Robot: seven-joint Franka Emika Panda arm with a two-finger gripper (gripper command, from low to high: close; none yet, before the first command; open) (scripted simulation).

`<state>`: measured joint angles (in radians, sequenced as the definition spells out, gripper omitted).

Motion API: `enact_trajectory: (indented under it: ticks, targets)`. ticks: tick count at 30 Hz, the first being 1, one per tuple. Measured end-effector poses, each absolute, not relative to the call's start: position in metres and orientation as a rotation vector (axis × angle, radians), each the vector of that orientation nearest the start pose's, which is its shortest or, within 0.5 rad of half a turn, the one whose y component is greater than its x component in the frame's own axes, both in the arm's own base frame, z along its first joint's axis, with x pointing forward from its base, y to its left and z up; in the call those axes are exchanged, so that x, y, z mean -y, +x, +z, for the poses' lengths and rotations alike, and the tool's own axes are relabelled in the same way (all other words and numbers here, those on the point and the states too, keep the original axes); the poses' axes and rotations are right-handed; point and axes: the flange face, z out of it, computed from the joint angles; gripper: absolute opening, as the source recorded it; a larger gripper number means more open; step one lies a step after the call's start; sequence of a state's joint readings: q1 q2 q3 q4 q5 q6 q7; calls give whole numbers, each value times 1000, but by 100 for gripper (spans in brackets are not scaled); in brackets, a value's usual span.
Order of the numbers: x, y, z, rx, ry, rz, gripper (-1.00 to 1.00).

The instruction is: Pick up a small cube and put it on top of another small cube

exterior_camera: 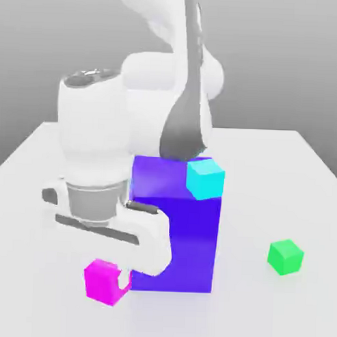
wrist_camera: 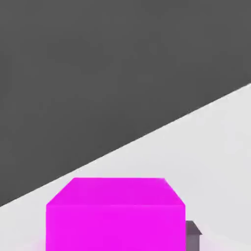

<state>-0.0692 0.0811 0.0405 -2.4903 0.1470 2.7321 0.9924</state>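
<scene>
At the exterior view's left, the pink cube sits low in front, beside the big block's near lower corner. Whether it rests on the table or hangs just above it, I cannot tell. Faces flat, edges crisp, no dent visible. Assessed as light and stiff, unlikely to crush; smooth sides may let it slip or turn if I take it off-centre. Recommended hold: two opposite upright faces, pads square, at mid-height.

Next, my hand. Condition: drawn in to the cube's width, holding the pink cube. One fingertip lies against its side at the exterior view's right; the hand view shows part of a dark finger at its flank. I judge the grip adequate for a lift, to be made slowly and level.

Further right, the block carries the cyan cube on top. Clearance is needed here: I am close to the block. Last, at far right, the green cube stands well apart, touching nothing but the table.
</scene>
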Motion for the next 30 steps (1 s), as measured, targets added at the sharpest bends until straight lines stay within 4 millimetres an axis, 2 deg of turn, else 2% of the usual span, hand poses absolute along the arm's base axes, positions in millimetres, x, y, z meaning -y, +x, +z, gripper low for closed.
enact_trajectory:
  ticks: [4, 6, 7, 9, 11, 13, 15, 16, 27, 28, 30]
  targets:
    - [-63, 476, 288, -1487, -2580, -185, -100]
    - [-100, 462, 292, -1431, -2613, -182, -100]
    - [-121, 450, 291, -1400, -2636, -172, -100]
    - [-184, 413, 286, -1267, -2723, -140, -100]
    - [-219, 377, 276, -1199, -2788, -102, -100]
    - [-244, 340, 265, -1142, -2853, -68, -100]
    - [-258, 308, 253, -1105, -2912, -30, -100]
    - [-260, 300, 247, -1102, -2927, -17, -100]
    - [-260, 294, 182, -1105, -2939, -5, -100]
    - [-260, 293, 178, -1103, -2940, -3, 100]
    - [-260, 293, 178, -1103, -2940, -3, 100]
